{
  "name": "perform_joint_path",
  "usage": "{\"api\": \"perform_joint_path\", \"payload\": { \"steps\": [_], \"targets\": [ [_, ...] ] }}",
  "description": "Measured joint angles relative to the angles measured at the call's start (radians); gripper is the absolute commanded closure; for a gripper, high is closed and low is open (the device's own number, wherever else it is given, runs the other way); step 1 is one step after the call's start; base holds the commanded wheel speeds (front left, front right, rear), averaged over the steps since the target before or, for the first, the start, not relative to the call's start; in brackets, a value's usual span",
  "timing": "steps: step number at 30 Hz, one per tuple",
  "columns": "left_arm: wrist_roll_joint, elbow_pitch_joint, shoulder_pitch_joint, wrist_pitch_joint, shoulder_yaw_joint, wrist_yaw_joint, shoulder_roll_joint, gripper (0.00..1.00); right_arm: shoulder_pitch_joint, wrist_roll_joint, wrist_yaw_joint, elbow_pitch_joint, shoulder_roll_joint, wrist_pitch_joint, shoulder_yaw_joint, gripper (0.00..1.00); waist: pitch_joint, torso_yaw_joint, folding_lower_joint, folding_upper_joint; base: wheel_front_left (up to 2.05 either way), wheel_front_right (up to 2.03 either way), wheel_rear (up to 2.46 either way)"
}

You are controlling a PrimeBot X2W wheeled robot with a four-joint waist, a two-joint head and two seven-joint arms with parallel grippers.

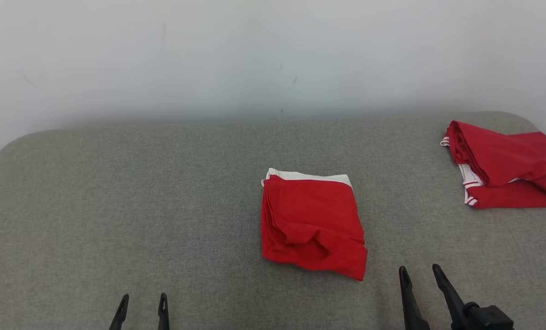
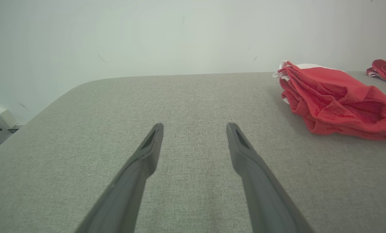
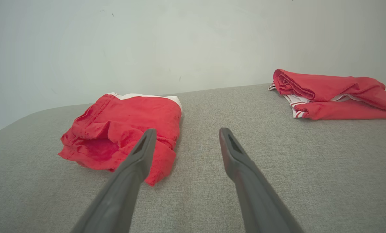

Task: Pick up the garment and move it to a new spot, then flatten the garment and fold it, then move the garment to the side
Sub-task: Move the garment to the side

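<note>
1. Head view: the garment point(image 1: 313, 224), red with a white band along its far edge, lies folded into a rough rectangle just right of the frame's centre, on the grey tabletop point(image 1: 117, 206).
2. At the lower left of the frame, the left hand point(image 1: 144, 296) is released, its two dark fingers spread with nothing between them, well apart from the garment.
3. At the lower right, the right hand point(image 1: 419, 268) is likewise released and empty. Its fingertips are near the garment's lower right corner but not touching it.
4. A second garment point(image 1: 506, 165), also red with white trim, sits loosely folded at the right edge of the frame, well apart from the first.
5. A pale wall point(image 1: 254, 55) rises behind the tabletop's far edge.
6. Left wrist view: the garment lies at the right of the frame, its layers rumpled along the near side.
</note>
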Motion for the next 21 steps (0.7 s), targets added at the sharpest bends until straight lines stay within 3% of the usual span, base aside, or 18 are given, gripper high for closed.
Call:
{"api": "perform_joint_path", "payload": {
  "steps": [21],
  "targets": [
    [-0.002,-0.004,0.000,0.000,0.001,0.001,0.000,0.00,0.000,-0.004,0.000,0.004,0.001,0.000,0.004,0.00,0.006,0.008,0.0001,0.0000,0.00,0.00,0.00]
  ]
}}
